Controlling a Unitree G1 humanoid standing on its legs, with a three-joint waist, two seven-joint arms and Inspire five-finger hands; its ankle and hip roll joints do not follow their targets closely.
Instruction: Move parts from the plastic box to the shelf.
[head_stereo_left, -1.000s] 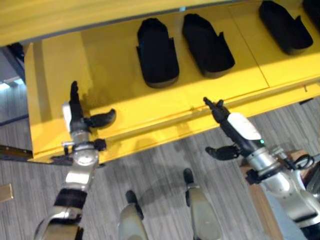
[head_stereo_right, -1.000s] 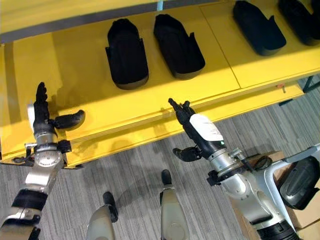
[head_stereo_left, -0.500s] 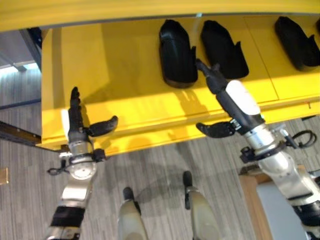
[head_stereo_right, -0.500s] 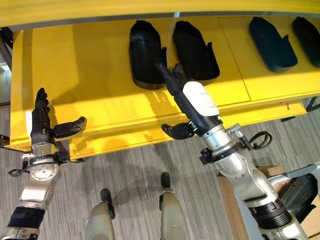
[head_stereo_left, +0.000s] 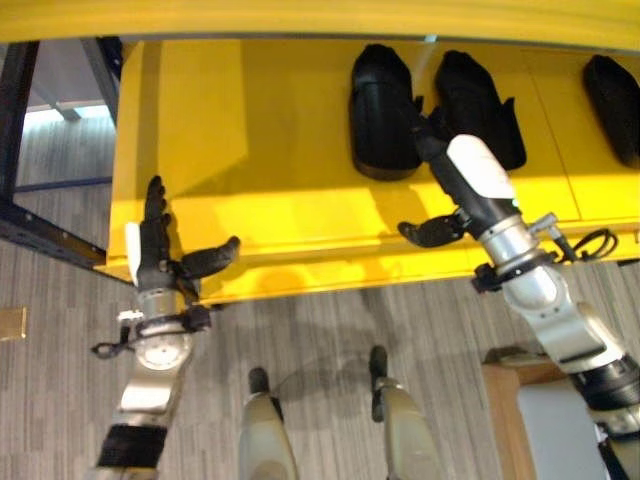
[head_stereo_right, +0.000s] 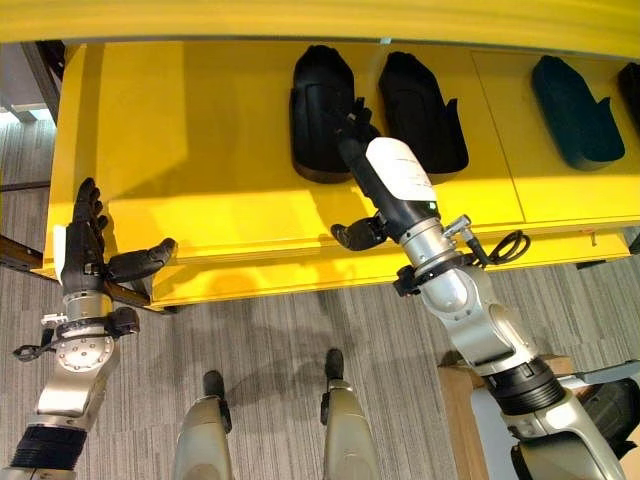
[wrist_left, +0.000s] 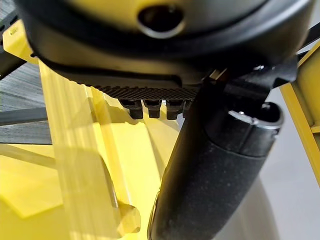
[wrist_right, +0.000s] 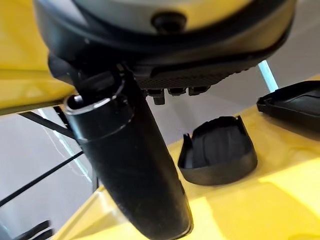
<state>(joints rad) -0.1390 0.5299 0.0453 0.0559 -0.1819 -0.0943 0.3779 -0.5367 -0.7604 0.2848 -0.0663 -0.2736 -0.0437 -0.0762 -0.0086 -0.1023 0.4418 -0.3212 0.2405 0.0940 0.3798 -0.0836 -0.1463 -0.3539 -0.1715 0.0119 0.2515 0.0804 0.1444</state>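
Reaching over the yellow shelf (head_stereo_right: 200, 150) with nothing held.

Standing on the shelf in a row: black parts (head_stereo_right: 322, 110), two side by side near the middle, more off to the right. Hovering at the near edges of the middle pair, in the gap between them: right hand (head_stereo_right: 385, 175), fingers (head_stereo_right: 350, 125) straight, thumb spread, gripping nothing. Waiting at the shelf's front left edge: left hand (head_stereo_right: 85, 250), fingers (head_stereo_right: 88, 205) straight and upright, thumb out, gripping nothing. Plastic box not to be made out here. Judging the placing as done for this pair and the step in hand as reaching in: doing it well by guiding the right fingers further into the gap, avoiding any brush against either part, keeping the row tidy, then turning back for the next part.
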